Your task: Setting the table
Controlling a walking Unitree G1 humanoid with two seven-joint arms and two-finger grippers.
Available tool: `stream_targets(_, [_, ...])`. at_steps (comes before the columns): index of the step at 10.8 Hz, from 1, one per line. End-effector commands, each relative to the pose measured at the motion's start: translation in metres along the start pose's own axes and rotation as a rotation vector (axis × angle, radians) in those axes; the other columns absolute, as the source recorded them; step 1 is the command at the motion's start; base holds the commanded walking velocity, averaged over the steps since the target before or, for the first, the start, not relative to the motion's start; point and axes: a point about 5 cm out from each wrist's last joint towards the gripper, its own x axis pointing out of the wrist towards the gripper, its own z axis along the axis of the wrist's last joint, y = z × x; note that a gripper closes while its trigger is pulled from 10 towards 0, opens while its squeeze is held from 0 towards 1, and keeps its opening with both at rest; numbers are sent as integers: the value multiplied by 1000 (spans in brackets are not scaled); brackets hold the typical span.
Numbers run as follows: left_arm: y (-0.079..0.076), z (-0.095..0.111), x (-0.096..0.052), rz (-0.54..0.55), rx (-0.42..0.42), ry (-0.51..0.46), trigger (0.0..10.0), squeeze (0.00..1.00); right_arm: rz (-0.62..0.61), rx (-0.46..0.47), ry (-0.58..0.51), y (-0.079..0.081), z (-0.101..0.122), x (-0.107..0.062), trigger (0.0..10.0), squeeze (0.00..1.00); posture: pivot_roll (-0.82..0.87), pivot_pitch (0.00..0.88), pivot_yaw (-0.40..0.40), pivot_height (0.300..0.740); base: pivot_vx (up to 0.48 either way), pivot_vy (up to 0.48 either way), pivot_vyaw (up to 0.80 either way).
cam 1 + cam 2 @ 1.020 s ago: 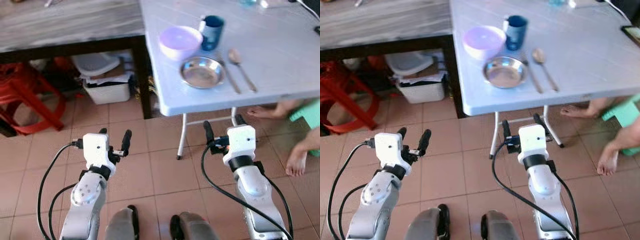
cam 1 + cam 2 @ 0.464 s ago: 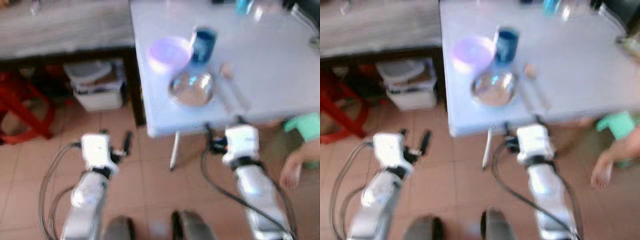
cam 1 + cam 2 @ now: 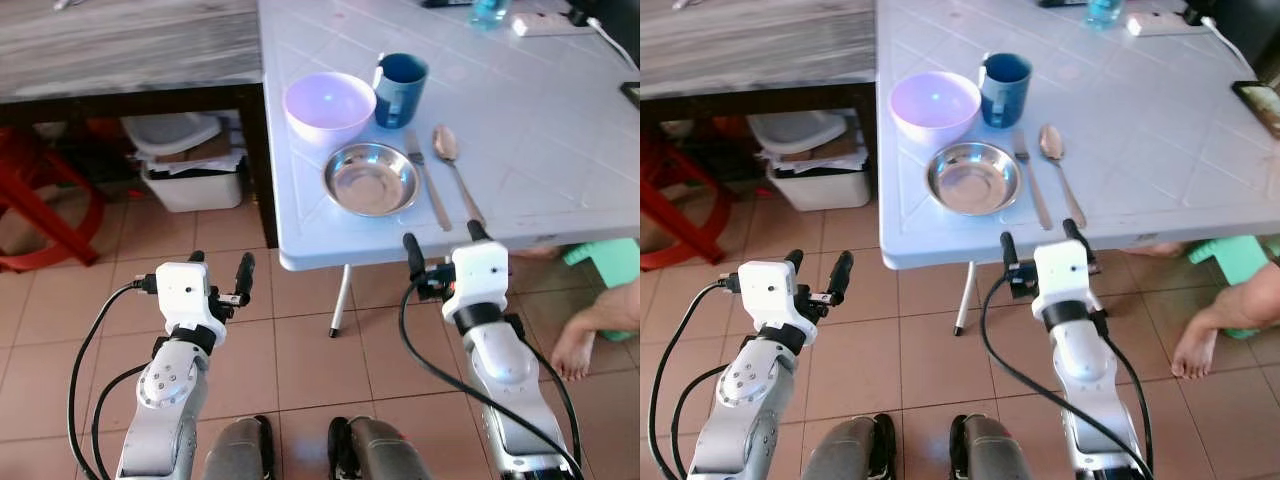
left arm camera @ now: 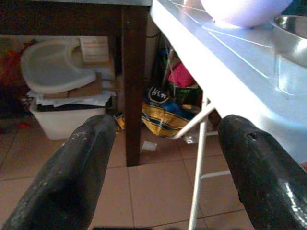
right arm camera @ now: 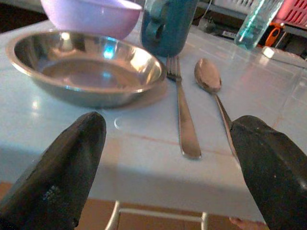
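Near the front edge of the white tabletop (image 3: 560, 150) sits a steel dish (image 3: 371, 180), empty and shiny. Just behind it, toward the robot's left, stands a lilac bowl (image 3: 330, 104), and beside that bowl, to its right, a dark blue mug (image 3: 401, 89) with its handle turned toward the front edge. To the right of the dish lie a fork (image 3: 427, 183) and then a spoon (image 3: 452, 165), side by side with their handles pointing at the table's front edge; they lie close together but apart from each other and from the dish.

At the far edge of the tabletop are a bluish clear bottle (image 5: 253, 20) and a white power strip (image 3: 540, 24).

Just below the front edge, in line with the fork and spoon, hangs the right gripper (image 3: 440, 244), its jaws spread wide and holding nothing. The left gripper (image 3: 220, 268) hovers over the tiled floor (image 3: 310, 340) to the left of the table, short of its corner, jaws likewise spread and empty.

Under the neighbouring dark wooden bench (image 3: 130, 45) is a white plastic bin (image 3: 193, 180) with a lid and papers stacked on top, and a red stool (image 3: 45, 215) stands further left. A person's bare foot (image 3: 572, 350) rests on the tiles at the right, next to a green stool (image 3: 608, 262).
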Motion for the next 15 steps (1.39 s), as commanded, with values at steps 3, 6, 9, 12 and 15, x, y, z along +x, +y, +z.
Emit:
stream_targets(3, [2, 2, -2, 14, 1, 9, 10000, 0, -33, 25, -8, -4, 6, 0, 10000, 0, -53, 213, 7, 740, 0, 0, 0])
stream_targets(6, [3, 5, -4, 12, -13, 3, 10000, 0, -93, -13, -50, -12, 17, -2, 10000, 0, -57, 223, 10, 740, 0, 0, 0])
stream_targets(9, [-1, 10, -4, -16, 3, -10, 10000, 0, -154, 31, -74, -28, 32, 11, 10000, 0, -58, 246, 24, 740, 0, 0, 0])
stream_targets(12, [2, 13, -6, -24, 42, -2, 10000, 0, -115, 165, -64, -27, 39, 27, 10000, 0, -42, 263, 39, 740, 0, 0, 0])
stream_targets(15, [4, 13, -10, -30, 60, 12, 10000, 0, -70, 239, -75, -23, 49, 40, 10000, 0, -26, 279, 49, 740, 0, 0, 0])
